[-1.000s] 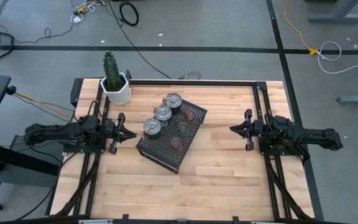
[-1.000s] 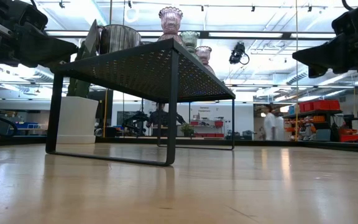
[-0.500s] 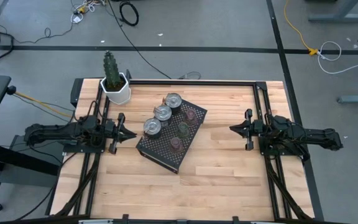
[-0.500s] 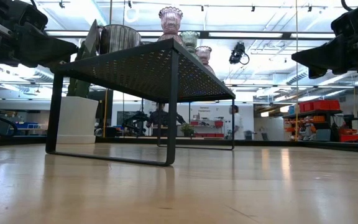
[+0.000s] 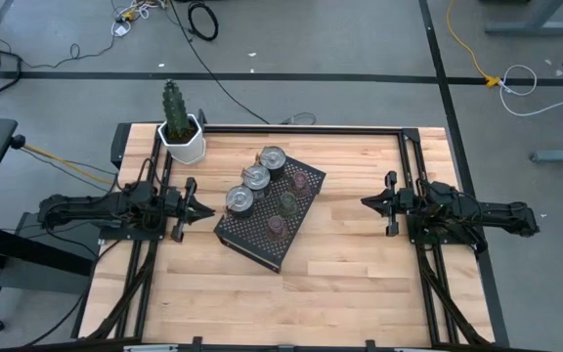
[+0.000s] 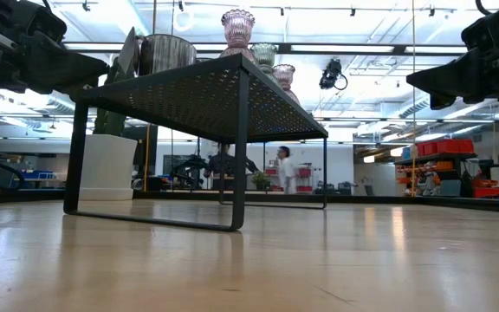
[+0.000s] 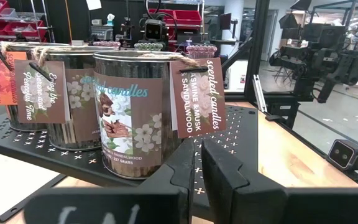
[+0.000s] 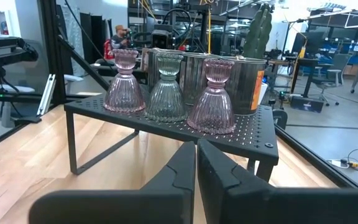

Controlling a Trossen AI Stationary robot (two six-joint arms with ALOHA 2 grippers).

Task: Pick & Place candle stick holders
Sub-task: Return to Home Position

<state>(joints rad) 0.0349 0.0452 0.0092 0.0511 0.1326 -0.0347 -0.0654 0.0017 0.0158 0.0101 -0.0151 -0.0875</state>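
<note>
Three shiny silver round candle tins (image 5: 255, 177) stand in a row next to two pinkish-brown ribbed glass holders (image 5: 301, 181) and one grey-green glass holder (image 5: 287, 202) between them. All six are on top of the black perforated metal shelf (image 5: 252, 240) (mid-way across the wooden bench (image 5: 340, 284)). The left gripper (image 5: 206, 208) hovers near the tins' side. The right gripper (image 5: 366, 203) is well apart on the glass side. Both have their fingers pressed together, holding nothing.

Only in the room behind the counter is a change seen: the person in white (image 6: 285, 170) is now placed farther left, between the shelf's (image 6: 232, 87) legs.
</note>
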